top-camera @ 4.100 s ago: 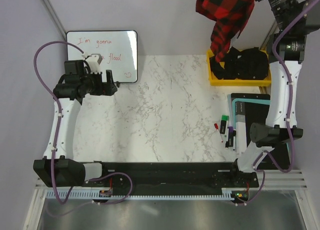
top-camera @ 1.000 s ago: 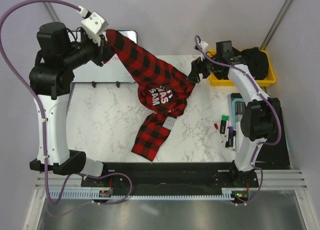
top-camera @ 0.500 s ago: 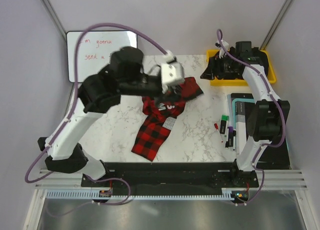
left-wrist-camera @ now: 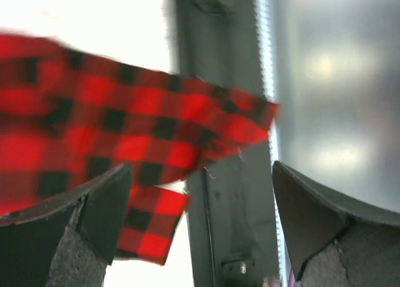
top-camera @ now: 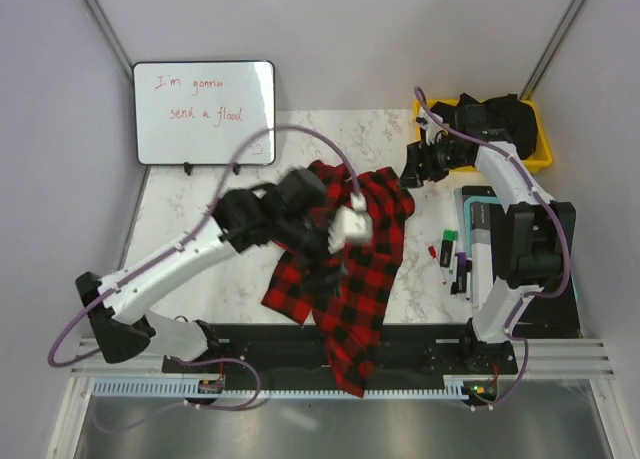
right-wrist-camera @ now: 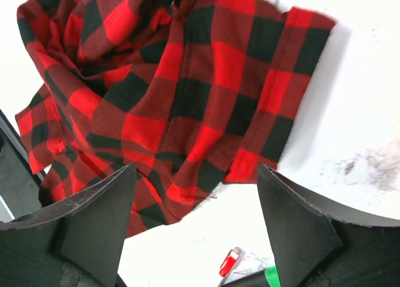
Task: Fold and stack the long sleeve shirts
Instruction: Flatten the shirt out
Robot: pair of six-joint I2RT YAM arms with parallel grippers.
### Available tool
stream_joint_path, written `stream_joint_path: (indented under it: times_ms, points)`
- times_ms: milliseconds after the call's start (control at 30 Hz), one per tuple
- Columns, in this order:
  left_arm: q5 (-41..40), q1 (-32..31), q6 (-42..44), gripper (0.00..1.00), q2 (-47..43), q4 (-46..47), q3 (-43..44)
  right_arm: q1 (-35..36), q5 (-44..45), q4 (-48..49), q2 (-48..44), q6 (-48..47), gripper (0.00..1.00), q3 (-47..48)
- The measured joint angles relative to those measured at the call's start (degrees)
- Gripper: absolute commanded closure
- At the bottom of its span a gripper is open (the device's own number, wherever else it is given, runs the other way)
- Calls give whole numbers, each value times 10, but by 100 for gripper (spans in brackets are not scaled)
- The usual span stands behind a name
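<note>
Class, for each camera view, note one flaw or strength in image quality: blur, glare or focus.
Top external: left arm smeared by motion, whiteboard sharp. Left wrist: flannel shirt blurred, table blown white. Right wrist: shirt crisp, table overexposed.

Left arm [top-camera: 180, 259] stretched rightward, left fingers [left-wrist-camera: 69, 231] apart, right fingers [right-wrist-camera: 94, 224] apart
</note>
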Motion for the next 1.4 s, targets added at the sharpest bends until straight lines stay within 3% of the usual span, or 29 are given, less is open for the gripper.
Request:
stream_joint_path:
  times_ms: [100, 133, 200, 267, 400, 600, 667, 733, 900, 933, 967, 1000, 1067, 1267, 1400]
  points:
    - [44, 206, -13, 1, -31, 23, -2, 20, 12, 2, 0, 0, 14, -9]
    - [54, 306, -17, 1, -41, 48, -12, 33, 17, 8, 0, 3, 14, -12]
    - [43, 420, -24, 1, -52, 73, -42, 64, 29, 22, 1, 11, 16, -17]
    - [33, 476, -28, 2, -55, 84, -85, 99, 38, 40, 9, 17, 17, -17]
    - [35, 526, -45, 2, -1, 93, -144, 160, 40, 58, 46, 33, 15, 2]
    - [48, 623, -94, 1, 83, 116, -154, 253, 37, 75, 75, 58, 13, 39]
    - [48, 638, -106, 1, 85, 123, -155, 292, 40, 80, 82, 60, 17, 61]
    - [47, 641, -118, 1, 85, 130, -158, 329, 49, 81, 98, 57, 29, 90]
    - [44, 654, -153, 1, 84, 137, -177, 378, 76, 71, 162, 51, 34, 140]
    - [43, 657, -158, 1, 84, 137, -179, 377, 83, 68, 170, 51, 41, 143]
    - [43, 660, -163, 2, 83, 138, -181, 374, 92, 61, 179, 49, 63, 146]
    - [43, 663, -167, 2, 81, 139, -183, 371, 97, 54, 183, 45, 71, 147]
    - [43, 665, -174, 3, 78, 139, -184, 365, 105, 38, 185, 36, 100, 153]
    - [44, 664, -185, 8, 77, 144, -185, 348, 80, -11, 174, 18, 100, 222]
    - [31, 635, -185, 14, 78, 152, -202, 320, 37, -21, 98, 19, 100, 243]
